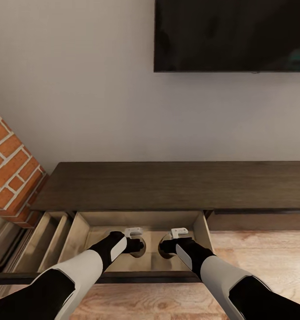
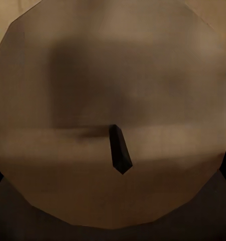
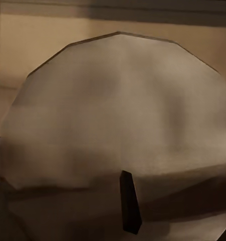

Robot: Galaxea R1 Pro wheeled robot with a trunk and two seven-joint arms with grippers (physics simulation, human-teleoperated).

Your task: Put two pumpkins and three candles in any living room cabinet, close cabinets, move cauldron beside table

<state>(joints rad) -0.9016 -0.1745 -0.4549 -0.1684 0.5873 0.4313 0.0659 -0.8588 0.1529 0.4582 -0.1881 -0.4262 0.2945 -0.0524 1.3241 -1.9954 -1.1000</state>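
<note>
The dark-brown cabinet (image 1: 176, 184) stands against the wall with a wide drawer (image 1: 202, 231) pulled out, showing its beige inside. Both arms reach down into that drawer. My left gripper (image 1: 140, 246) is shut on a cream-beige candle (image 1: 143, 253); up close the candle (image 2: 113, 75) shows its flat top and dark wick (image 2: 120, 150). My right gripper (image 1: 163, 246) is shut on a second candle (image 1: 160, 254), whose top (image 3: 118, 110) and wick (image 3: 130, 208) face the right wrist camera. The two candles hang side by side, a short gap apart. Pumpkins, cauldron and table are out of view.
A second drawer (image 1: 48, 240) stands open at the cabinet's left end, beside a red brick fireplace corner (image 1: 12, 173). A closed drawer front (image 1: 256, 220) lies to the right. A black TV (image 1: 232, 35) hangs on the wall above. Light wooden floor (image 1: 261, 253) runs in front.
</note>
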